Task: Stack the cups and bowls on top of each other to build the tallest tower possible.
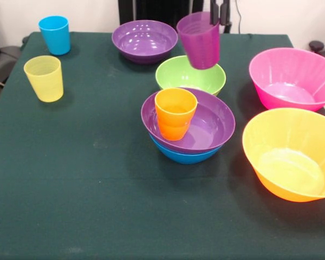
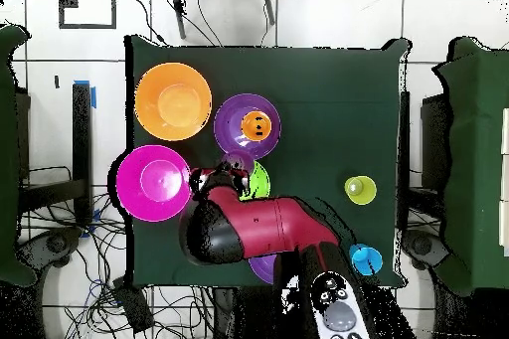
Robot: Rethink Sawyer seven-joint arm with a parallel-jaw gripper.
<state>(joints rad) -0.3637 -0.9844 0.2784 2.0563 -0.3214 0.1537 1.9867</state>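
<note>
My gripper comes down at the top edge and is shut on the rim of the purple cup. It holds the cup tilted in the air above the green bowl. The tower stands in front of that: a blue bowl lowest, a purple bowl nested in it, and the orange cup upright inside. In the overhead view the arm covers the gripper; the purple cup shows at its tip, next to the tower.
A blue cup and a yellow cup stand at the left. A second purple bowl sits at the back. A pink bowl and an orange bowl sit at the right.
</note>
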